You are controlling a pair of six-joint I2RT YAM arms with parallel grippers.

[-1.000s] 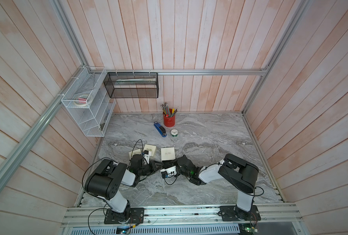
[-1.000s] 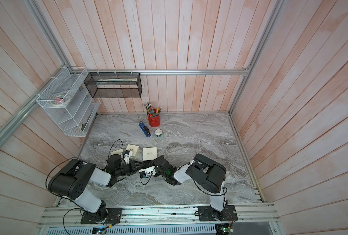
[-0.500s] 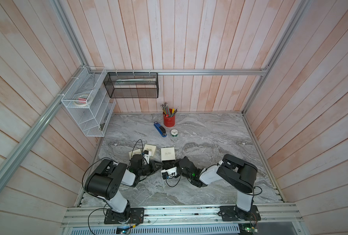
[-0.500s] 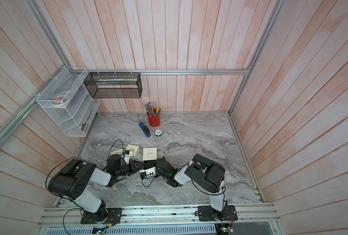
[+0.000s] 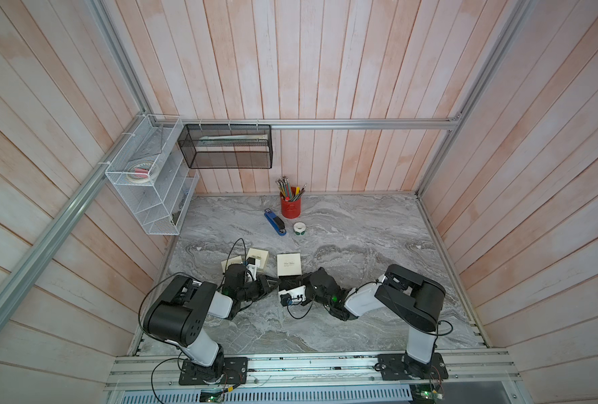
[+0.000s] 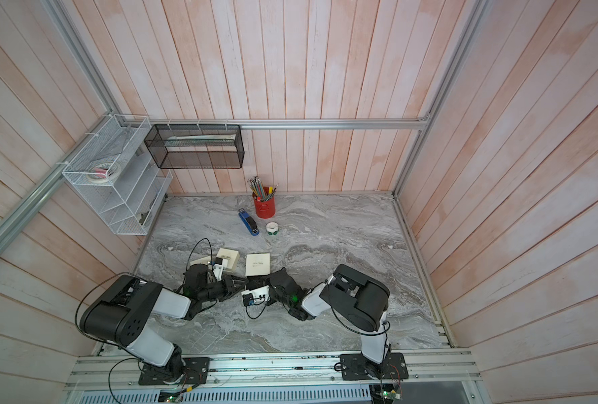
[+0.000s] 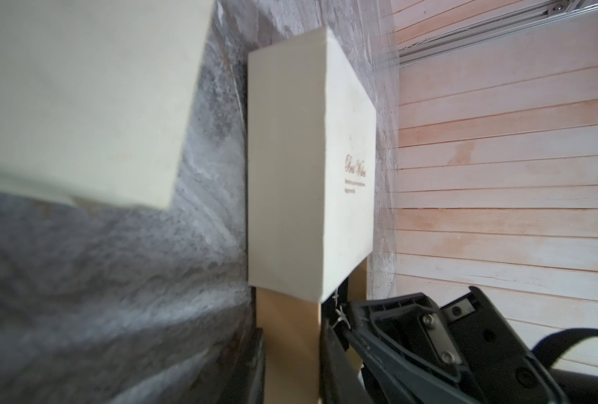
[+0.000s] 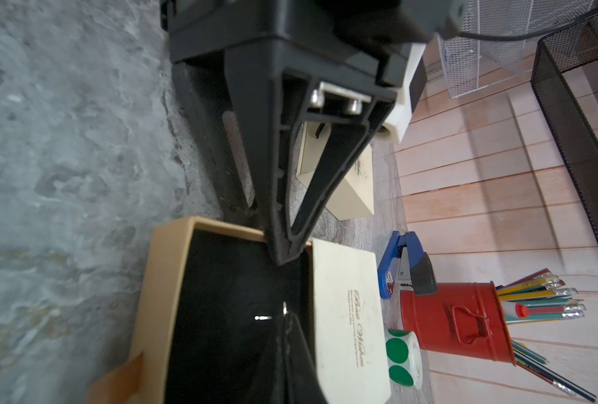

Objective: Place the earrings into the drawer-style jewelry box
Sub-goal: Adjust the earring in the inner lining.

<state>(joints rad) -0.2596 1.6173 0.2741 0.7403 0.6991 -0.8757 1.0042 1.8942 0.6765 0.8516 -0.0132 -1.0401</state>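
The jewelry box's cream sleeve (image 5: 289, 264) (image 7: 287, 168) lies on the marble. Its tan drawer (image 8: 164, 280), lined in black, is pulled out toward the front. My left gripper (image 5: 273, 281) (image 7: 288, 349) is part open around the drawer's tan side wall, with one of its fingers (image 8: 283, 196) reaching inside. My right gripper (image 8: 285, 316) (image 5: 295, 280) is shut on a small silver earring (image 8: 284, 307) (image 7: 339, 313), held just above the black lining. In both top views the wrists hide the earring.
A second cream box (image 5: 257, 259) sits just left of the sleeve. Behind them are a blue stapler (image 5: 275, 222), a green sticker roll (image 5: 299, 229) and a red pencil cup (image 5: 290, 206). A white wire rack (image 5: 150, 196) and a black mesh basket (image 5: 229, 147) hang on the walls.
My right arm has eased slightly to the right. The left gripper's hold on the drawer wall is unchanged.
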